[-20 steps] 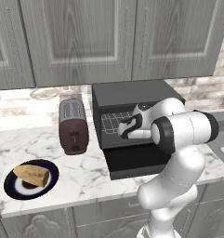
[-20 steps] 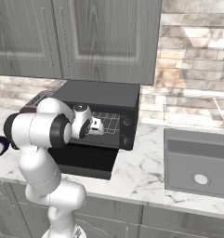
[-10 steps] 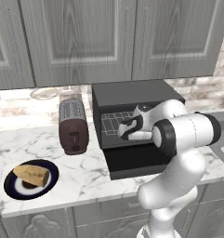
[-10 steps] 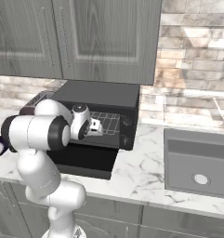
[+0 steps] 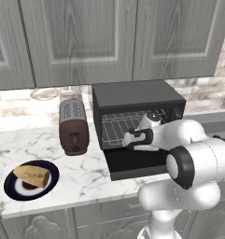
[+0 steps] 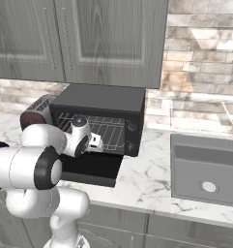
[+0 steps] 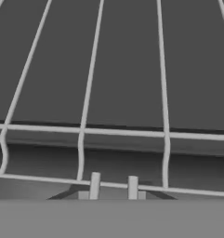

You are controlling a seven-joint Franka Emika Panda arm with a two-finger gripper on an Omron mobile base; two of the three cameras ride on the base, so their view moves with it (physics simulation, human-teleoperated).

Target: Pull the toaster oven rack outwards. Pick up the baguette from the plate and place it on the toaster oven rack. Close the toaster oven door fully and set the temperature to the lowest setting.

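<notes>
Your biggest landmark is the counter (image 5: 90, 175), marble, running the full width under the grey cabinets. Toward its back edge, right of middle, sits the toaster oven (image 5: 137, 116), with the toaster oven door (image 5: 132, 161) already dropped flat toward the counter's front edge. A maroon slot toaster (image 5: 73, 127) stands just beside the oven's left wall.

The arm reaches in from the right, forearm roughly level above the lowered door, hand pointed into the oven mouth. The gripper (image 5: 128, 139) sits at the front edge of the toaster oven rack (image 5: 116, 127), which looks to be still seated inside the cavity.

In the hand view the rack (image 7: 113, 132) spreads away from you, its long wires running into the oven and its front cross-wires lying square across the fingers (image 7: 95, 183). The tips stand close together with the rack's straight front cross-wire running across both of them. The pull therefore runs straight back along the long wires, toward the counter's front edge.

The plate (image 5: 31, 179) lies near the counter's front left corner, well apart from the oven, with the baguette (image 5: 32, 174) on it, long axis roughly left to right.
</notes>
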